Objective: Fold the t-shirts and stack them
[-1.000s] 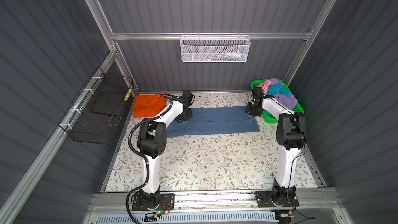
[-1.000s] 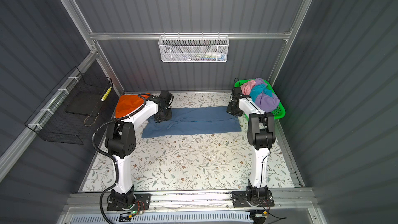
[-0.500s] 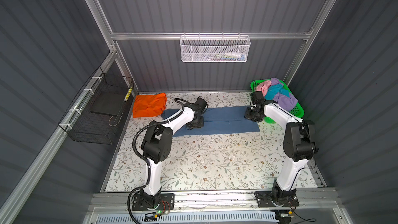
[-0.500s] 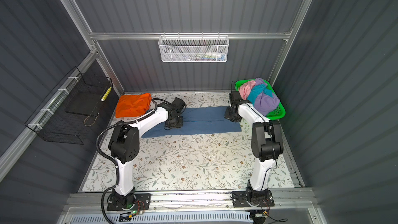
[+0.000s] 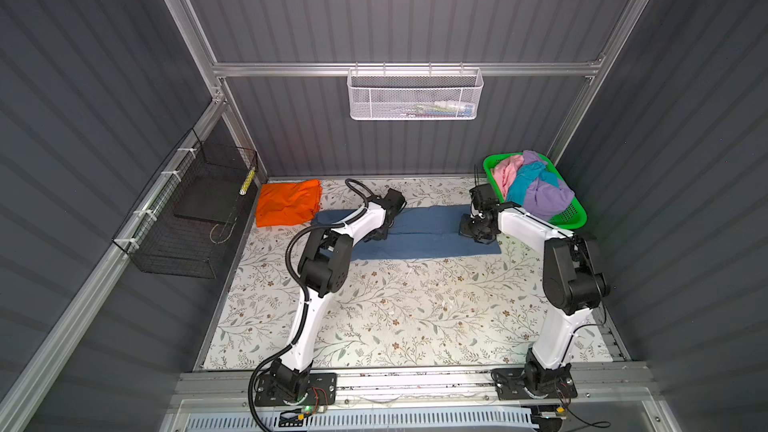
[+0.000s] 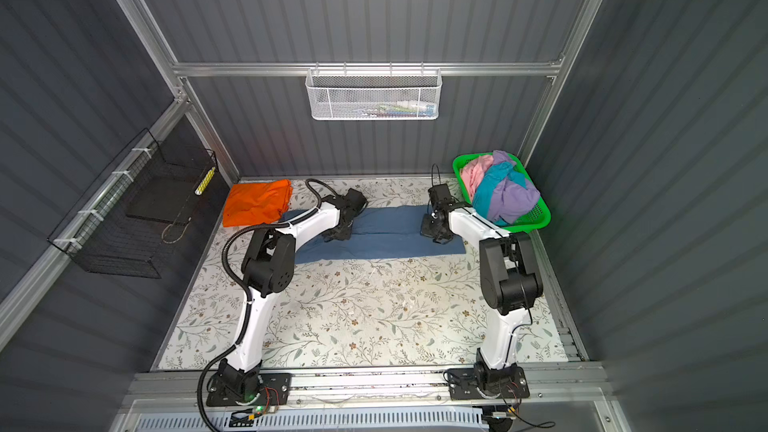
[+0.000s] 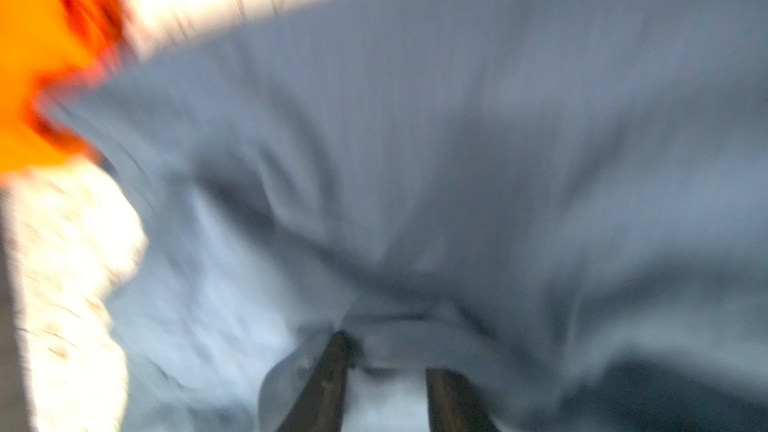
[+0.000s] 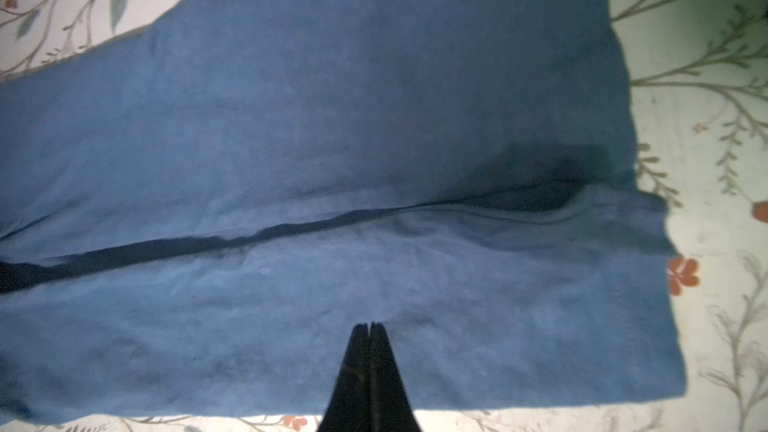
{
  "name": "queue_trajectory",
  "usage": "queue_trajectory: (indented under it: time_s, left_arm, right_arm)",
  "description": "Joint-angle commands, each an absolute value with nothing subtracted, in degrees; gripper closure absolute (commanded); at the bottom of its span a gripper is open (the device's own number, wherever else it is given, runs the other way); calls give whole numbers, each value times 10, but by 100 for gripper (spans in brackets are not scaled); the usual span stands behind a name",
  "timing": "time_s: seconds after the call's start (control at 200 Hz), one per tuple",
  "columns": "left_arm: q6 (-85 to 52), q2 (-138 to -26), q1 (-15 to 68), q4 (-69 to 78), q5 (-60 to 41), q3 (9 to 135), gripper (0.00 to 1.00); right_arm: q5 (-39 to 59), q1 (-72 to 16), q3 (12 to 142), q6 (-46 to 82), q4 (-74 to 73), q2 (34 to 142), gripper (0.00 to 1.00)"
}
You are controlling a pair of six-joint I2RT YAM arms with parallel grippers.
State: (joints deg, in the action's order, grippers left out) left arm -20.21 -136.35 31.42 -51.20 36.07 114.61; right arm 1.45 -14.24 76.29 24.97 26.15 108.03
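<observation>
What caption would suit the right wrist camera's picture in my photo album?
The shut right gripper points at a dark blue t-shirt, folded into a long strip on the floral table.

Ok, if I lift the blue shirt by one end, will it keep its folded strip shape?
Probably not: the blue t-shirt looks thin and floppy, bunching at the left gripper. Its upper layer gapes along the fold edge in the right wrist view, so it may fall open.
</observation>
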Motion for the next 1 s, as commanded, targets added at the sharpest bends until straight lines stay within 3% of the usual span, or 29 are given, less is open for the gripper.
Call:
queue_trajectory:
  time_s: [0.0, 0.12, 0.205, 0.325, 0.52, 0.615, 0.706, 0.781, 0.836, 0.911, 0.996]
  left_arm:
    - [-109, -1414, 314, -507, 466, 1271, 65]
    - [-64, -1465, 318, -503, 442, 1420, 59]
    - [-56, -1460, 319, -497, 438, 1445, 56]
    - [-68, -1378, 320, -474, 423, 1335, 57]
    - [-133, -1203, 318, -447, 375, 1071, 77]
    - [-168, -1145, 310, -434, 319, 975, 100]
    - [-185, -1114, 306, -389, 250, 902, 100]
    - [-208, -1124, 299, -385, 221, 882, 89]
    - [-219, -1136, 294, -384, 210, 876, 87]
    - [-231, -1150, 283, -375, 201, 866, 98]
    - [-239, -1156, 267, -357, 199, 853, 100]
  right_arm:
    - [35, -137, 743, 263, 245, 1082, 99]
    - [52, -137, 729, 273, 237, 1077, 99]
    - [64, -139, 713, 282, 225, 1068, 98]
    - [82, -148, 708, 285, 226, 1065, 98]
    - [92, -200, 746, 266, 225, 1094, 100]
    - [86, -221, 780, 261, 226, 1125, 100]
    - [77, -229, 810, 264, 237, 1158, 100]
    - [67, -233, 821, 265, 249, 1179, 100]
    - [59, -236, 821, 262, 259, 1189, 100]
    - [56, -236, 814, 259, 274, 1196, 100]
    - [38, -236, 791, 258, 277, 1192, 100]
